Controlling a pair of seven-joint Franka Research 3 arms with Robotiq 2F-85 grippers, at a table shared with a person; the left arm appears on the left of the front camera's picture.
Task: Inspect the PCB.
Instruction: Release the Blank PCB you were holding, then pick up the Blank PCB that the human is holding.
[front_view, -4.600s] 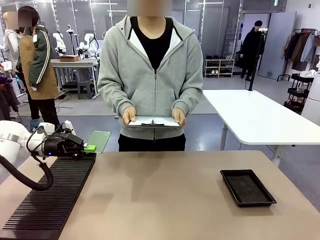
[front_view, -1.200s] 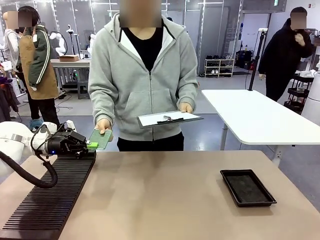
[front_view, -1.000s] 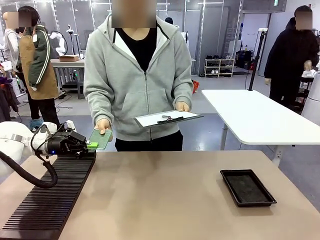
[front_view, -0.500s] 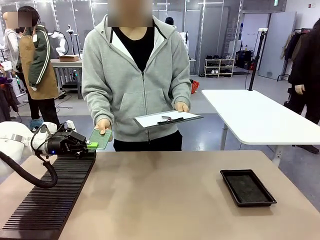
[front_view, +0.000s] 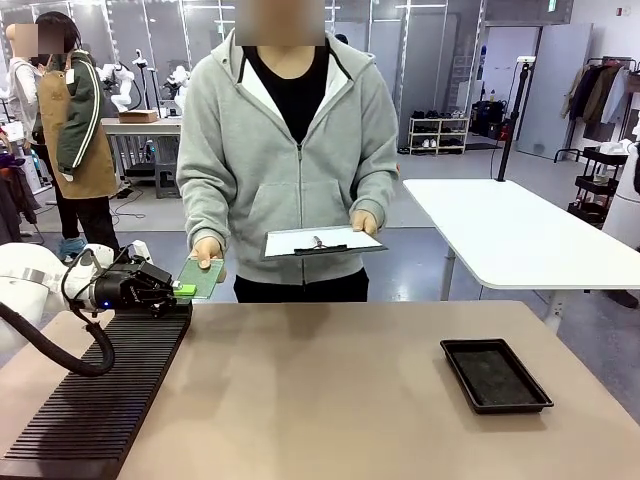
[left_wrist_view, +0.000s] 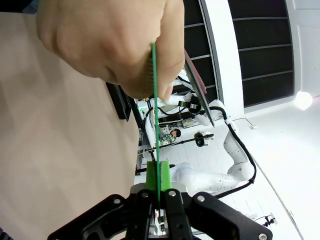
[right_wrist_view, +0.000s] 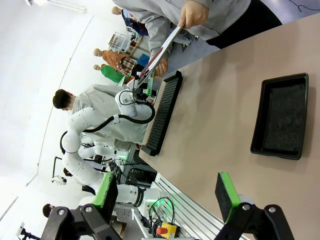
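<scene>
now the person (front_view: 300, 170) stands square to the tabletop (front_view: 330, 400) again, no longer leaning aside as a second ago. clipboard (front_view: 322, 242) has swung back to centre and lies flatter, carried in one hand. pcb (front_view: 203, 278) hasn't moved: in the air past the tabletop's far left edge, near edge pinched by the left jaws, closed on it, while the person's other hand (front_view: 208, 250) still grips the far edge. so both hold it; handover looks half done, and inspection likely waits on the left jaws letting go. right jaws wide apart, empty, well back over the tabletop.
</scene>
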